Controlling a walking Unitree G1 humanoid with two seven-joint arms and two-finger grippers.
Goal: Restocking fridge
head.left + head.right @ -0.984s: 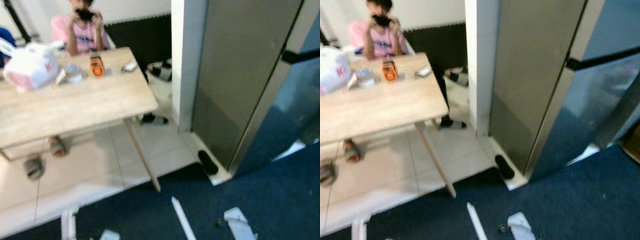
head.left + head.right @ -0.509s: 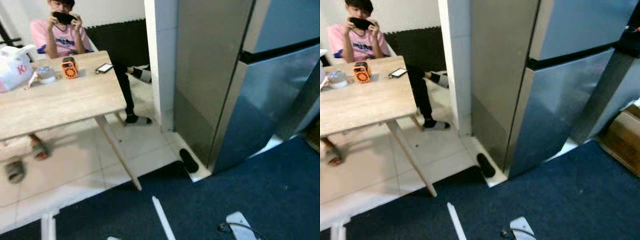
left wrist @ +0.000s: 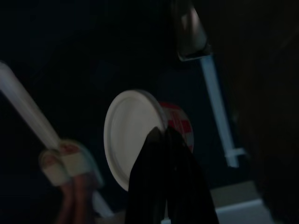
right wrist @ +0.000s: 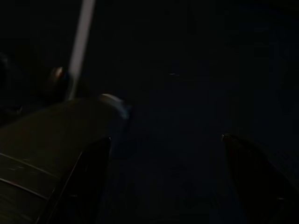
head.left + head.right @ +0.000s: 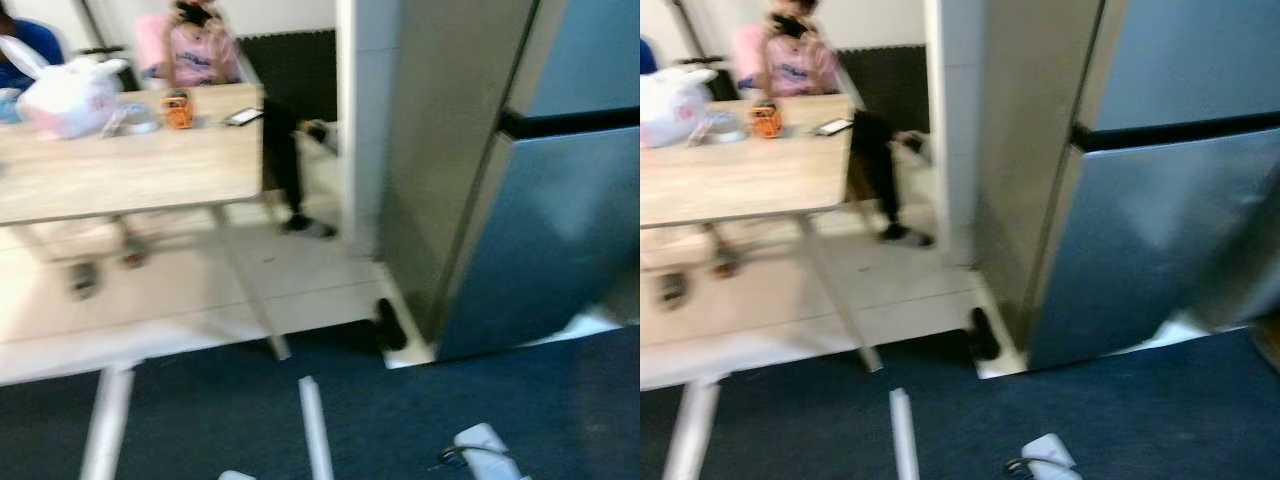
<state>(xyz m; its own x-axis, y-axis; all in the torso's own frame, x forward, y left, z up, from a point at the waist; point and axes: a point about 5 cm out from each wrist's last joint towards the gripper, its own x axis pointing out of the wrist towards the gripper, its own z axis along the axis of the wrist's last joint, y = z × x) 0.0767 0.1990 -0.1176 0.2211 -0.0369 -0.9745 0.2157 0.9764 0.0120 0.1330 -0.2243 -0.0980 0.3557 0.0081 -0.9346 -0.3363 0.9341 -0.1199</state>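
Fridge [image 5: 1160,230] doors both closed, so nothing's stocked yet I'd guess; left gripper [image 3: 163,140] jaws clenched on a white-lidded tub [image 3: 133,135], right gripper [image 4: 163,144] jaws spread, empty.

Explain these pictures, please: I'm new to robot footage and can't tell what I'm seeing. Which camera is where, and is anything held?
This is a walking humanoid robot; each arm ends in a two-fingered hand. The two bright pictures come from its head, looking down: a shut fridge on the right, a table on the left bearing a white bag, an orange box and a phone, a person seated behind. The dark pictures come from the wrists. A white round tub sits at the left hand; too dark to tell if gripped. The right hand is open, empty.
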